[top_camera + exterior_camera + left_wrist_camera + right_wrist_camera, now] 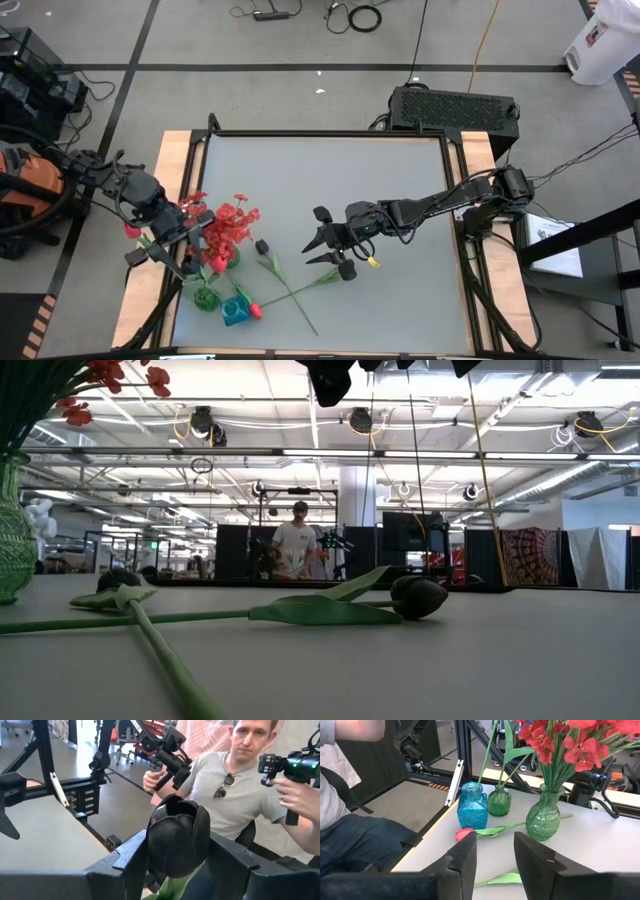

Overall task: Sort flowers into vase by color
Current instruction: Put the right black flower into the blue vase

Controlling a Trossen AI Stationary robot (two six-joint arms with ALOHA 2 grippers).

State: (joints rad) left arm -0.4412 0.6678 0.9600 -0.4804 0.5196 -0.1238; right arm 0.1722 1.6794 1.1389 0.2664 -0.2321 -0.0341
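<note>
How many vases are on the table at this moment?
3: the blue vase, the small green vase beside it, and the large green vase holding red blooms, all clustered near the left gripper.

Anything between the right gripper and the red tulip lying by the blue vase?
Nothing upright. The open right gripper faces the red tulip, lying in front of the blue vase; only the crossed stems and leaves of black tulips lie flat on the table between them.

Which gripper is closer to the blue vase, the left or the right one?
The left. The left gripper, shut on a black bud, hovers just up-left of the blue vase. The right gripper hangs open, farther off over the table's middle.
</note>
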